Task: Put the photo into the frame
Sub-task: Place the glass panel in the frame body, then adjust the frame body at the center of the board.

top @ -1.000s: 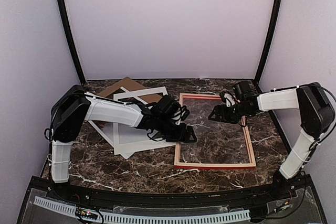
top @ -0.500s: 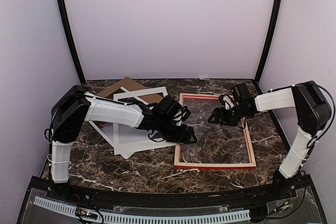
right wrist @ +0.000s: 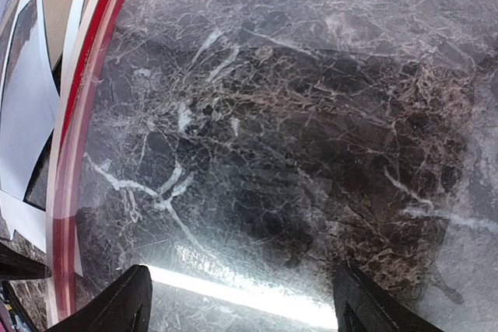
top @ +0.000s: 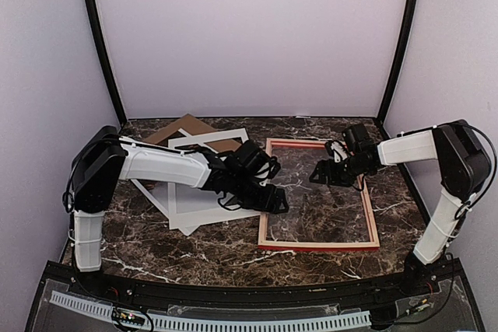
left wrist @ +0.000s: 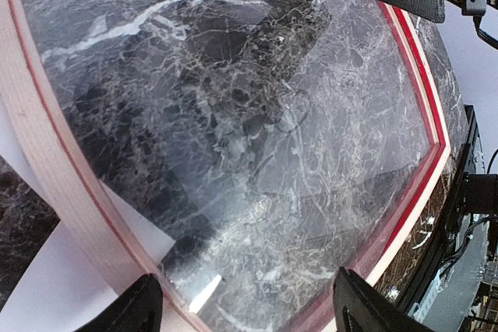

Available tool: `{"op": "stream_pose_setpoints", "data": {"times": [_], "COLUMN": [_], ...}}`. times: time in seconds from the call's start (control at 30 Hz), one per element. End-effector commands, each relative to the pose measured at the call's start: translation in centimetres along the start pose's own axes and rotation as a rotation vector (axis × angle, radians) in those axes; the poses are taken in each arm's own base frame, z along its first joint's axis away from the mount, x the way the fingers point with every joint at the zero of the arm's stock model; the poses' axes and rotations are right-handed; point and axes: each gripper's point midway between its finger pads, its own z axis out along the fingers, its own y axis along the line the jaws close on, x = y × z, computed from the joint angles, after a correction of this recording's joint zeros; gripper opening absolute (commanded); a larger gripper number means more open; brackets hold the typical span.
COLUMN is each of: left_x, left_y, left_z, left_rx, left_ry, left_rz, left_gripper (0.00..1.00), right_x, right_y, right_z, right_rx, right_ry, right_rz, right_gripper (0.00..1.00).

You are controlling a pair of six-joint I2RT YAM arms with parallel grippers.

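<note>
Across the right half of the marble table (top: 218, 253), top view: the frame (top: 319, 246) lies flat, with pale rails and red along the near one, and its right rail is near the table's right edge. The left gripper (top: 277, 201) sits low at the frame's left rail, about midway along it, fingers spread and nothing between them. The right gripper (top: 324, 173) hangs over the frame's inside toward its far right corner, also spread and empty. Toward the table's far left corner a loose stack of sheets lies under the left arm. The photo (top: 194, 206), blank white side up as far as I can tell, lies just beside the frame's left rail. A brown board (top: 187, 125) pokes out on the far side of the stack. Left wrist view: fingertips (left wrist: 144, 309) stand wide apart at the bottom of the view, gripping nothing. Below them are the pale left rail, a white sheet outside it, and a glossy pane (left wrist: 257, 161) with marble showing through. Whether a finger touches the rail I cannot tell. The other gripper's dark fingers show at the top. Right wrist view: fingertips (right wrist: 124, 305) wide apart, empty, over the shiny pane. The red rail curves down the left side, with white sheets and brown board beyond it. Whether they touch the pane cannot be told.
</note>
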Motion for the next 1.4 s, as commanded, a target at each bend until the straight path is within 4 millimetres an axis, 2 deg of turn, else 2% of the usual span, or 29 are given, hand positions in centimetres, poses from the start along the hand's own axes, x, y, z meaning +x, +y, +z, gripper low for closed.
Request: {"op": "stream_pose_setpoints", "data": {"times": [0.0, 0.3, 0.47, 0.53, 0.67, 0.8, 0.83, 0.93, 1.03, 1.13, 1.37], "left_x": [-0.7, -1.0, -1.5, -2.2, -3.7, -4.4, -4.1, -4.0, -3.9, -3.6, -3.2], "left_y": [-0.2, 0.2, 0.9, 1.3, 3.2, 5.8, 6.6, 9.2, 11.0, 12.8, 16.0], "left_z": [-3.0, -4.6, -5.7, -7.2, -10.5, -13.4, -13.7, -16.0, -17.7, -19.1, -20.3], "left_rx": [-0.051, -0.095, -0.156, -0.197, -0.307, -0.359, -0.373, -0.412, -0.444, -0.477, -0.518], "left_ry": [-0.029, -0.06, -0.081, -0.114, -0.193, -0.241, -0.237, -0.269, -0.293, -0.309, -0.312], "left_rz": [0.029, 0.045, 0.071, 0.088, 0.101, 0.067, 0.058, 0.015, -0.006, -0.027, -0.079], "left_gripper": [0.78, 0.78, 0.78, 0.79, 0.8, 0.81, 0.81, 0.81, 0.82, 0.82, 0.82], "right_x": [0.2, 0.1, -1.3, -2.1, -3.4, -4.2, -4.2, -4.2, -3.8, -3.1, -1.6], "right_y": [-0.5, -0.3, 0.8, 1.1, 0.7, -1.9, -2.8, -6.4, -10.0, -12.4, -14.0], "right_z": [0.2, 0.1, -1.7, -2.9, -5.3, -7.5, -8.0, -9.5, -10.8, -11.1, -8.9], "right_rx": [0.033, 0.028, 0.015, 0.026, 0.078, 0.183, 0.22, 0.334, 0.408, 0.467, 0.461], "right_ry": [0.009, 0.006, -0.042, -0.078, -0.138, -0.182, -0.188, -0.198, -0.197, -0.182, -0.119], "right_rz": [-0.012, -0.019, -0.041, -0.05, -0.057, -0.032, -0.022, 0.027, 0.096, 0.133, 0.178], "right_gripper": [0.82, 0.82, 0.82, 0.83, 0.86, 0.87, 0.87, 0.87, 0.86, 0.84, 0.74]}}
